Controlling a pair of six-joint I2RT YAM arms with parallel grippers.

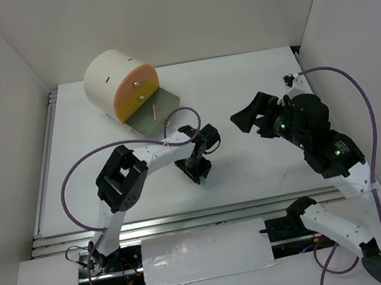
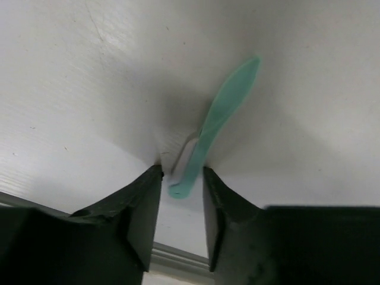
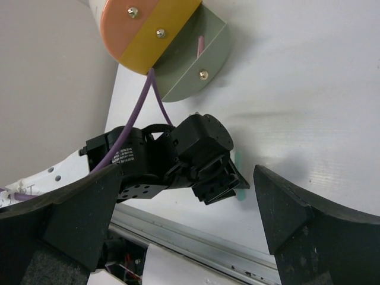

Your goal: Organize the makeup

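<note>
A short teal stick lies flat on the white table. My left gripper is down at the table with its jaws open on either side of the stick's near end, a gap left on each side. In the top view the left gripper hides the stick. The right wrist view shows the stick beside it. A short pink stick lies on the grey flap of the cream box. My right gripper is open and empty, above the table to the right. The case, brushes and black stick are out of view.
The cream cylindrical box with orange front stands at the back left. White walls close in the table on three sides. A metal rail runs along the near edge. A purple cable loops beside the left arm.
</note>
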